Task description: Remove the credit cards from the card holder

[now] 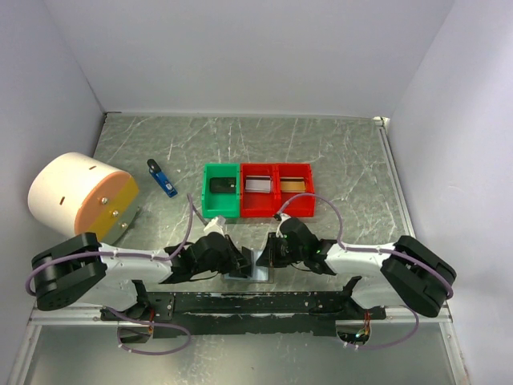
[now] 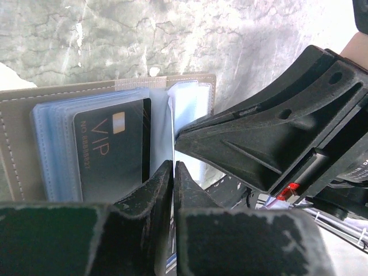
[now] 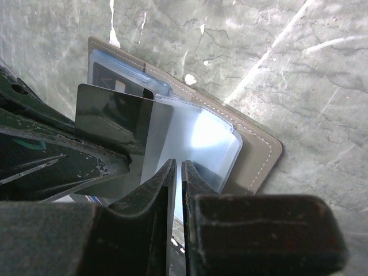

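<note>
The card holder (image 1: 253, 269) lies open at the near edge between my two grippers, with a grey stitched cover (image 2: 17, 121) and pale blue clear sleeves. A black card marked VIP (image 2: 112, 155) sits in a sleeve on its left half, and it also shows as a black card (image 3: 112, 118) in the right wrist view. My left gripper (image 2: 173, 168) is nearly shut, and a black card, seen edge-on, is held between its jaws. My right gripper (image 3: 178, 168) is nearly shut and empty, its tips at a thin clear sleeve (image 3: 198, 138). The two grippers' tips almost meet over the holder.
A green tray (image 1: 210, 210) holding a dark card stands behind the holder. Beside it are two red trays (image 1: 258, 210) (image 1: 295, 212), each with a card in it. A small blue-and-black gadget (image 1: 162, 178) lies at the left, and a white and orange cylinder (image 1: 78, 196) farther left. Walls close in on three sides.
</note>
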{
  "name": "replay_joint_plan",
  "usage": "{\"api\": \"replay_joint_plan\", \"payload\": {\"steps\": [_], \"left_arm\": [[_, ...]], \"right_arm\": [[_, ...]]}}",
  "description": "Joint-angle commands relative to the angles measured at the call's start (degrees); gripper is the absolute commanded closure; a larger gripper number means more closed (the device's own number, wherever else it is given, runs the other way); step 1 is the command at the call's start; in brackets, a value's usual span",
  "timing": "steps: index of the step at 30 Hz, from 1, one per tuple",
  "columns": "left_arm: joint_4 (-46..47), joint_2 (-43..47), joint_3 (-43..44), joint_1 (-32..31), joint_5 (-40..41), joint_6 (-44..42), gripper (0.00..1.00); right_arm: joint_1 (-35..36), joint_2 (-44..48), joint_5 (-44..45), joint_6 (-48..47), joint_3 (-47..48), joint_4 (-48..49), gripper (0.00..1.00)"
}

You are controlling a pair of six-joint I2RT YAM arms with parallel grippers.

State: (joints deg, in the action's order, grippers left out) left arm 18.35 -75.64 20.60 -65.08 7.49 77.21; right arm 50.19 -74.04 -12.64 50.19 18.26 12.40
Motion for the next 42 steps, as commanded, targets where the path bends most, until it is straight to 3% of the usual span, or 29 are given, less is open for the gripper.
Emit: {"api": "replay_joint_plan", "payload": {"steps": [1,4,9,13,17,22,25,29,35,42], "left_arm": [[-0.25,1.80,0.07,-0.32,1.13,-0.14,0.86],[-3.09,2.37,1.05,-0.40,1.54,-0.77,0.93],[-11.27,6.75,3.57,-0.93,4.22,-3.32,0.93],[-17.73,13.41,3.67,-1.24,6.84,-5.53,0.93],[-18.44,23.00,0.24,-1.11,7.96,-8.03,0.93],[-13.89,34.10,-3.84,-0.94,5.67,-14.51,0.93],[-8.78,37.58,-5.91,-0.84,2.89,-17.45,0.93],[0.20,39.73,-8.53,-0.84,-0.04,-19.48,0.93],[11.95,36.85,-10.35,-0.91,-3.64,-19.25,0.93],[24.04,31.43,-12.59,-0.77,-6.15,-16.75,0.93]], "right_arm": [[-0.18,-2.56,2.89,-2.03,-2.18,-6.03,0.89],[-0.18,-1.83,3.23,-2.10,-2.10,-6.69,0.90],[-0.18,3.05,2.48,-2.00,-1.79,-6.56,0.89],[-0.18,12.97,2.78,-0.92,-0.89,-6.33,0.85],[-0.11,24.15,2.19,0.69,-1.91,-3.77,0.76],[-0.10,33.66,1.06,2.46,-4.55,-0.99,0.50],[-0.16,35.02,0.83,3.61,-5.11,0.00,0.43],[-0.18,33.37,-2.09,5.83,-6.11,6.56,0.42],[0.39,26.19,-8.40,10.42,-8.21,24.28,0.43],[2.18,23.35,-7.70,11.34,-8.40,29.79,0.58]]}}
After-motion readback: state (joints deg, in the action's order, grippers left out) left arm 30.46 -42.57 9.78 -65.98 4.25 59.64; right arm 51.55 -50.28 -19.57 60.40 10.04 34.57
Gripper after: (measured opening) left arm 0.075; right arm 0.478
